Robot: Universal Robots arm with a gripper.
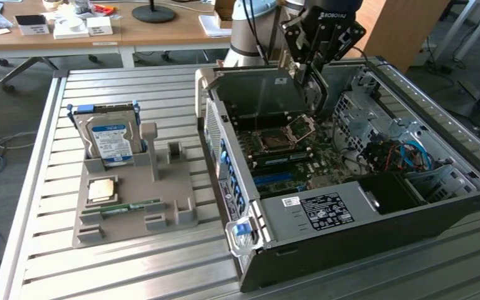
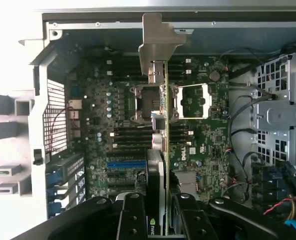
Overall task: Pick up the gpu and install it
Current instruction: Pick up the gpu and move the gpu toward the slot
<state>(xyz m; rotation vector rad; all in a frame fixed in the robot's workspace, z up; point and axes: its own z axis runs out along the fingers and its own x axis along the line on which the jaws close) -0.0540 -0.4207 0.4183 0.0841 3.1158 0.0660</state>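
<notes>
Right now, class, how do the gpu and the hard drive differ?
The gpu is a thin card with a silvery bracket; the hard drive is boxy with a blue-white label. The gpu hangs in the gripper over the open case; the hard drive stands in the grey holder. Both stand on edge.

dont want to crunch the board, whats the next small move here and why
Probably carry the gpu across toward the blue slots without lowering yet. The fingers are shut on it, and it hangs edge-on above the cpu socket, not over the slots, so descending here would likely hit the socket.
</notes>
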